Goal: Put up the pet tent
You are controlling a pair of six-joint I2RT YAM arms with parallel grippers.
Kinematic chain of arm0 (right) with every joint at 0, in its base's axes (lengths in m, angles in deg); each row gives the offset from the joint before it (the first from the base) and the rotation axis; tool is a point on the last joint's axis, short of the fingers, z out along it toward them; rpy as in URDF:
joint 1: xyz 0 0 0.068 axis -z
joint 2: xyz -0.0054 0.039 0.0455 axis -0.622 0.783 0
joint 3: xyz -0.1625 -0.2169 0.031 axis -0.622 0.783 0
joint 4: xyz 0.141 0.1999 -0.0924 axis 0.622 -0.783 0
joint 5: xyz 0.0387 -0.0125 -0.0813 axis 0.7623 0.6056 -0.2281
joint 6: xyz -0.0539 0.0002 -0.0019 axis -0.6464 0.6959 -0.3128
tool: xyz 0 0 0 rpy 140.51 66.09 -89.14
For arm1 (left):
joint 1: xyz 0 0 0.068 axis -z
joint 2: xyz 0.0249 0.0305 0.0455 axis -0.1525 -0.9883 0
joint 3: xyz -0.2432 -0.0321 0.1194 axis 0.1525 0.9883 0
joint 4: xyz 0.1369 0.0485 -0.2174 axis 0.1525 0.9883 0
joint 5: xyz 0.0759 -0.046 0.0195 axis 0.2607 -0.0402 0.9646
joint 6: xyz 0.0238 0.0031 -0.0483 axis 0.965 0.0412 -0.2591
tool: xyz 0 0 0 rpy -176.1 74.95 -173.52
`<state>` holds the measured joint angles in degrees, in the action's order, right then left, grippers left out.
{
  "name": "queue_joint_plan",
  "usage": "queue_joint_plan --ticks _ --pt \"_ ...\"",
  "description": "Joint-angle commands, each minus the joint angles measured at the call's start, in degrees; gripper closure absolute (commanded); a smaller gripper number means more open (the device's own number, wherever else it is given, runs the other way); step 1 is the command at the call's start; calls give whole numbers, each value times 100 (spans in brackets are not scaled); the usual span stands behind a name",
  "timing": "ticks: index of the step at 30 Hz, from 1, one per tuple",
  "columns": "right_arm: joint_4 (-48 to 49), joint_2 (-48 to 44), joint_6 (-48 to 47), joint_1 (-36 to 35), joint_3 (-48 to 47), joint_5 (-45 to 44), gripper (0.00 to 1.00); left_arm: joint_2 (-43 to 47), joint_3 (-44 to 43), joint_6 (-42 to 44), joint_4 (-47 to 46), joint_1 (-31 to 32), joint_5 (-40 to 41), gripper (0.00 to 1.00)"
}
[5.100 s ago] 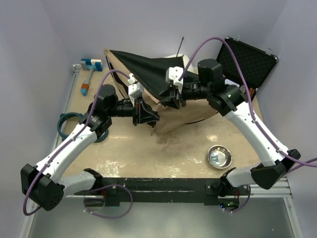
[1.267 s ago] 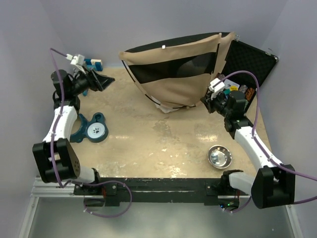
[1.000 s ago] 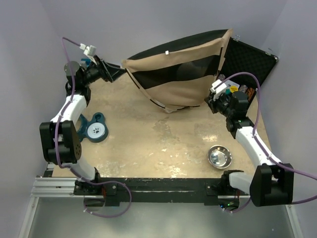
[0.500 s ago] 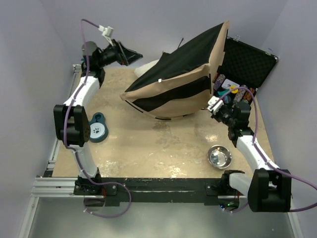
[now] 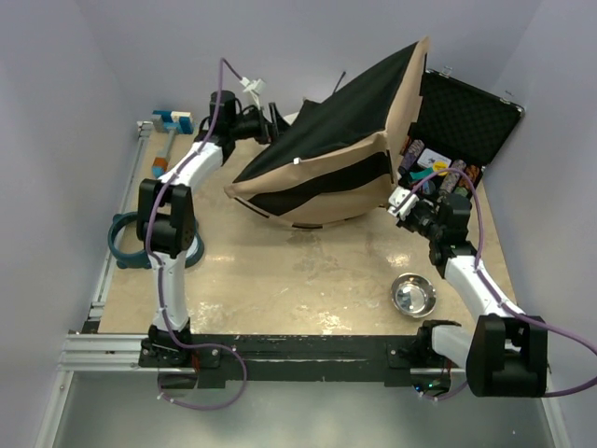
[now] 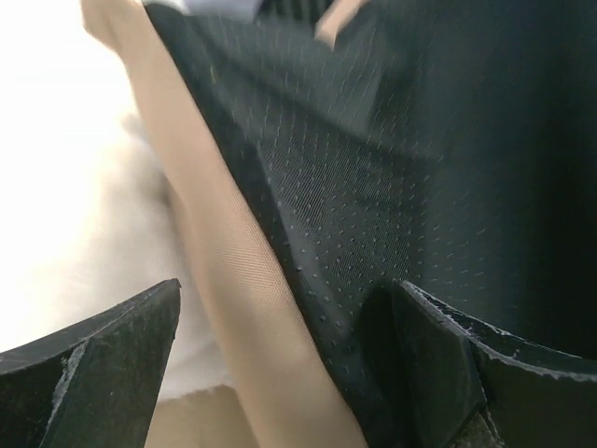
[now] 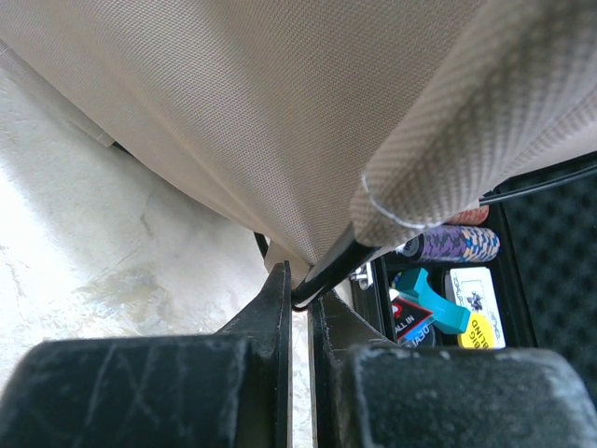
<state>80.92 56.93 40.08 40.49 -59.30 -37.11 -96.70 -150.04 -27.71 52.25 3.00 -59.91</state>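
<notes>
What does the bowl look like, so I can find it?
Start at the tan table, its near right part. The bowl sits there, in front of the big tan-and-black tent. It is small, round and shiny steel, unlike anything around it.

Pale lilac walls (image 5: 280, 37) enclose the scuffed beige surface (image 5: 298, 289) at 9, 12 and 3 o'clock.

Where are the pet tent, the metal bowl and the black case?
pet tent (image 5: 359, 103), top view, black upper panel.
metal bowl (image 5: 413, 295), top view, centre of its basin.
black case (image 5: 471, 117), top view, open foam-lined lid.
</notes>
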Motion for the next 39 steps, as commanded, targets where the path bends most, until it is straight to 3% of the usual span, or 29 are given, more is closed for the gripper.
queue_joint_plan --ticks 1,2,3,4,5,6,8,9,10,13,17,22,26,29,33,37,39 --pt "460 145 -721 246 5 -1332 100 -200 -85 25 -31 290 -303 0" --pt "478 127 -721 255 13 -1341 100 -235 -15 -176 -268 326 -487 3" --pt "478 118 -721 246 22 -1332 100 -262 81 -509 -662 343 -671 14" --pt "487 118 -703 246 13 -1332 100 -271 161 -930 -1135 352 -917 32" --pt "487 110 -686 246 -21 -1315 100 -253 309 -1395 -1888 352 -1171 50" --pt "496 101 -634 255 -48 -1315 100 -184 528 -2053 -2914 344 -1418 63" --pt "496 75 -484 246 -162 -1297 100 27 994 -3467 -5066 335 -1630 82" --pt "452 57 -397 255 -241 -1253 100 185 1110 -3909 -5643 343 -1683 96" --pt "391 22 -309 246 -346 -1175 100 395 1224 -4035 -5936 361 -1736 100" --pt "259 -57 191 246 -785 -876 100 1255 1874 -4335 -6782 370 -1824 100" --pt "-84 179 955 237 -1698 98 100 2398 2857 -4048 -6433 344 -1676 100" --pt "-523 1259 1835 -8 -2841 1040 96 3989 4176 -3073 -4897 300 -930 100" --pt "-796 2085 2275 -842 -3729 858 86 4957 4722 -2290 -3018 115 28 100" --pt "-577 2779 2933 -1142 -4256 541 73 5353 4854 -1867 -1925 19 959 100" --pt "-531 3755 3735 -1143 -5170 -144 48 5083 4829 -2067 -1336 114 2128 100" --pt "-1198 4406 3753 -1055 -6119 -497 30 4512 4689 -2357 -1474 220 2894 100" --pt "-1630 4425 3779 -871 -6262 -488 2 4186 4461 -2498 -1483 220 3062 100"
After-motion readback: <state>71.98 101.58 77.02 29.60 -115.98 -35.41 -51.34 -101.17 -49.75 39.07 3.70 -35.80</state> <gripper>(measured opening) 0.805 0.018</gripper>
